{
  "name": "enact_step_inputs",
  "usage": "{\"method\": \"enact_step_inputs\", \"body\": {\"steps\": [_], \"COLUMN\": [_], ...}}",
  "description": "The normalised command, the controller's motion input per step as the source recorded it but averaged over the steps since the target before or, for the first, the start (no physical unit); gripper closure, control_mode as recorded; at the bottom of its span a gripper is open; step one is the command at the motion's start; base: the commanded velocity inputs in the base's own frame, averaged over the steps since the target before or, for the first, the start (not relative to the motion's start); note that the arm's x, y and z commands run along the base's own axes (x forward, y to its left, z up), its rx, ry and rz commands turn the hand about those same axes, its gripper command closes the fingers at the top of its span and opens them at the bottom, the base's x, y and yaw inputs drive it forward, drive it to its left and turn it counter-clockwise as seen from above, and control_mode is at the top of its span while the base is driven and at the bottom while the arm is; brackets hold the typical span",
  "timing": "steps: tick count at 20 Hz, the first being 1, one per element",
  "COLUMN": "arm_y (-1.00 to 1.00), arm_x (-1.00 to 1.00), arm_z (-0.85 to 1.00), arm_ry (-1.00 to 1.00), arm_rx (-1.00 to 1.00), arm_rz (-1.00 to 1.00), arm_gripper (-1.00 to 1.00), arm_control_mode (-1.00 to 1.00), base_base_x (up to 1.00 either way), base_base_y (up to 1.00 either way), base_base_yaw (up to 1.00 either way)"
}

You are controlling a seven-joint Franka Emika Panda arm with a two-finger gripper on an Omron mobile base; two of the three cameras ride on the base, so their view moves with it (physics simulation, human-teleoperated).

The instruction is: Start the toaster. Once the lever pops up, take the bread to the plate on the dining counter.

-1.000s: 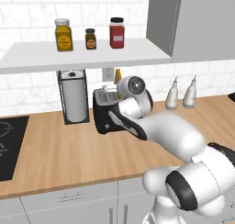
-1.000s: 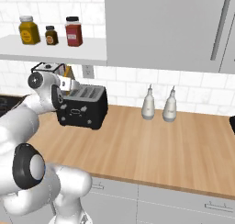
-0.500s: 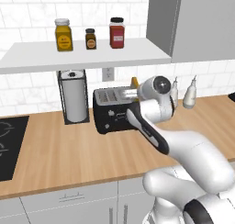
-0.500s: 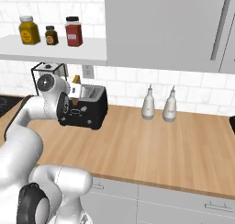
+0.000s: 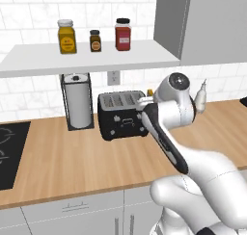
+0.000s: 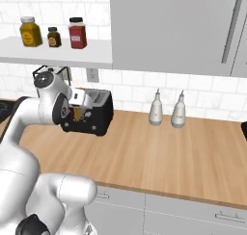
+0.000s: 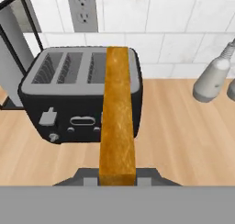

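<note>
**Bread held in front of toaster**

Gripper (image 7: 117, 179): jaws pinched on the bread (image 7: 117, 122), slice edge-on, reaching straight out from between them. Toaster (image 7: 69, 94): black, on the wood counter (image 7: 183, 126), beyond and below the jaws, slots up. Pale bottle (image 7: 211, 78): off to the jaws' right.

White glossy arm (image 5: 193, 162) seen, built of rounded tubular links with bulbous joints. Dark grey disc cap (image 5: 177, 81) set on the upper joint, smaller dark centre inside. Long black strip (image 5: 164, 141) inlaid along one link. Black round joint cover (image 6: 61, 110) seen on the near link. Base shells (image 6: 58, 200) smooth, white, dark seams between.
</note>
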Motion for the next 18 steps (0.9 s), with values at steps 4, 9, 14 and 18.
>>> {"method": "enact_step_inputs", "body": {"steps": [4,9,14,18], "arm_y": [-0.51,-0.29,-0.01,-0.02], "arm_x": [-0.54,-0.56,-0.38,-0.31], "arm_z": [0.0,0.0,0.0,0.0], "arm_ry": [0.04,0.05,0.07,0.06], "arm_rx": [0.0,0.0,-0.01,0.0], "arm_rz": [0.0,0.0,0.0,0.0], "arm_gripper": [1.0,1.0,1.0,1.0], "arm_control_mode": [-1.0,-1.0,-1.0,-1.0], "base_base_x": [0.0,0.0,0.0,0.0], "base_base_y": [0.0,0.0,0.0,0.0], "base_base_yaw": [0.0,0.0,0.0,0.0]}}
